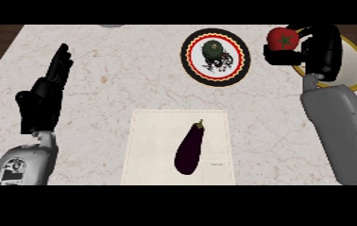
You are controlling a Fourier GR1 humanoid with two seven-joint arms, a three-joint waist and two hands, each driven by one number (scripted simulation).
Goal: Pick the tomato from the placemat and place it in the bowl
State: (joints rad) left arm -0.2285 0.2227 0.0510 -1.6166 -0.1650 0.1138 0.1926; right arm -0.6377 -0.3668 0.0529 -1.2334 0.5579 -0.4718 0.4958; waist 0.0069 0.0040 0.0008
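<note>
Only one small tag sits on the pale cloth placemat (pixel 157 144), and its writing is too small to read. A smooth, dark purple eggplant (pixel 190 147) lies on this mat. The table (pixel 111 69) looks like light marble. The right hand (pixel 317 50) curls its fingers (pixel 282 57) around the red tomato (pixel 284 39), at the edge of the yellow-rimmed bowl (pixel 349 64). A round plate (pixel 187 55) with a red and black rim is beside. The left hand (pixel 42 102) rests open, fingers straight.

The red, green-capped tomato (pixel 284 39), clasped by the right hand (pixel 319 47), is at the yellow-rimmed bowl's (pixel 349 64) left rim; the beige placemat (pixel 150 144) lies well apart.
</note>
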